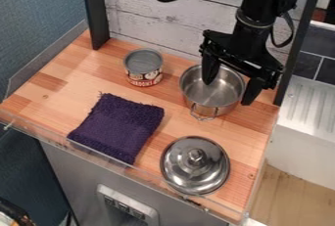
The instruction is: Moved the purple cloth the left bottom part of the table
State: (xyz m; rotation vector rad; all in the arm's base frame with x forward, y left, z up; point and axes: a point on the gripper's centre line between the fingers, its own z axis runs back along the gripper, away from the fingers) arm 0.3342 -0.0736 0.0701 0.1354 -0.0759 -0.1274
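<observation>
Camera view: gripper [229,83] wide at pot [226,86]. Best rise clear, pinch cloth [119,127] mid-fold, lower it flat near table's [49,80] front-left corner.

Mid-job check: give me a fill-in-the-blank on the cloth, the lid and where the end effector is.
The cloth is coloured ____. In this view, it lies to the ____ of the lid. The lid's knob points ____. Of the lid, the can and the pot, the end effector is nearest the ____.

Missing words: purple; left; up; pot.
</observation>
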